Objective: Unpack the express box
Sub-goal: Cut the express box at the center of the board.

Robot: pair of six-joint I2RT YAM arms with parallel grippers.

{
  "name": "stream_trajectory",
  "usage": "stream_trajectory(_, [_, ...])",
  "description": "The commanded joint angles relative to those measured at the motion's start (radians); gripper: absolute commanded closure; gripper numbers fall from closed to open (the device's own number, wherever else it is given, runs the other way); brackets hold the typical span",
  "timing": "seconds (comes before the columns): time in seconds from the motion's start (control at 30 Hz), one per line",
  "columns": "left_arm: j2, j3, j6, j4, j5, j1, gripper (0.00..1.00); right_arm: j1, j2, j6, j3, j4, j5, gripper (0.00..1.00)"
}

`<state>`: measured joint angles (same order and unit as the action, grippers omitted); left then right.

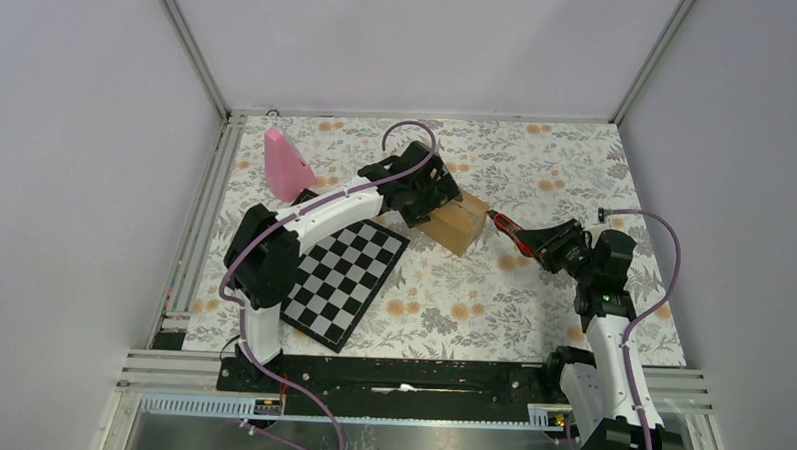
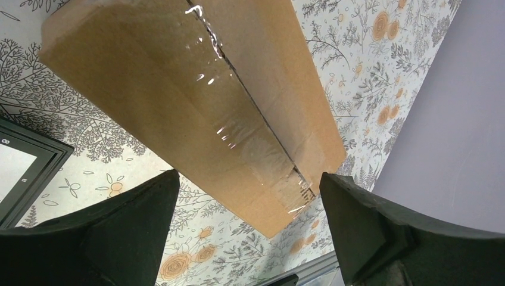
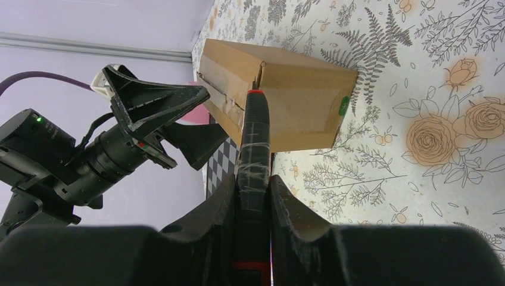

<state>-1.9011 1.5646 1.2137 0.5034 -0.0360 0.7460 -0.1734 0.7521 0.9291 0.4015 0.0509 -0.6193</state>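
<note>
The express box [image 1: 458,222] lies mid-table beside the chessboard [image 1: 348,273], 1 end hidden under the splayed, empty left gripper [image 1: 428,194]. Its long axis follows the taped seam [image 2: 250,101] diagonally. The right gripper [image 3: 253,190] clenches a cutter [image 3: 255,137], blade tip indistinct against the box.

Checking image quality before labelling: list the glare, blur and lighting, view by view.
Top external: even light, no glare, the express box sharp. Left wrist: bright glints on the clear tape along the box seam; the open left end effector dark, lacking detail. Right wrist: the box in focus, the right end effector blurred in the near foreground, shut on the black-handled tool.
</note>
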Motion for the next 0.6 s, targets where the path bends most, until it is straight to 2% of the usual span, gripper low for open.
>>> stream_trajectory(0.0, [0.013,0.044,0.018,-0.011,-0.024,0.003,0.03,-0.005,0.003,0.021,-0.001,0.087,-0.045,1.0])
stream_trajectory(0.57, [0.008,0.039,0.015,-0.011,-0.012,0.004,0.03,-0.006,0.029,0.035,-0.014,0.112,-0.031,1.0])
